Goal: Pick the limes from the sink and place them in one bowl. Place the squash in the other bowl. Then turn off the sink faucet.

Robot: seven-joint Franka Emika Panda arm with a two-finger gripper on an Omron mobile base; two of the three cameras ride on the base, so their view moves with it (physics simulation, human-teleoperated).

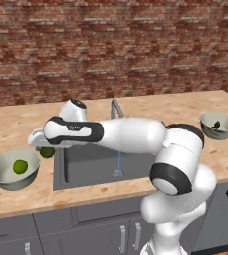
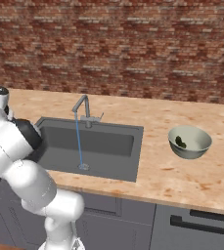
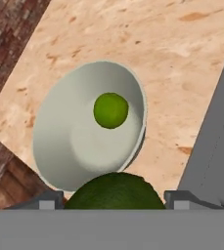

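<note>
The white arm reaches out to the left over the pale speckled wooden counter [image 1: 16, 119], with its hand at the left rim of the large rectangular dark grey sink [image 1: 85, 162]. The fingers [image 3: 112, 200] are closed on a round mid-green lime [image 3: 114, 191]: in the hand view the fruit sits between the two dark tips, touching both. In the left base view this held lime [image 1: 47, 152] shows just under the hand, at the sink's left edge.

Just to the left of the held lime, and lower, stands a wide round pale grey-green bowl [image 1: 1, 174] on the counter to the left of the sink, close to the counter's front edge. A second bright green lime [image 1: 20, 166] lies inside it, resting on the bowl's floor a little off centre [image 3: 110, 110]. The held lime is apart from the bowl and not yet over its middle.

The other wide pale grey-green bowl [image 2: 201, 141] stands on the counter to the right of the sink, well apart from the first. The slim dark green squash [image 2: 180, 142] lies inside it, leaning against the inner wall.

At the sink's back edge rises the slim grey metal faucet [image 2: 82, 108] with its angled spout. A thin blue stream of water [image 2: 78, 141] falls from the spout to the small round drain [image 2: 83, 167] in the basin floor.

A red-brown brick wall [image 2: 133, 44] runs behind the counter, and dark grey cabinet fronts [image 2: 196, 224] sit below it.
</note>
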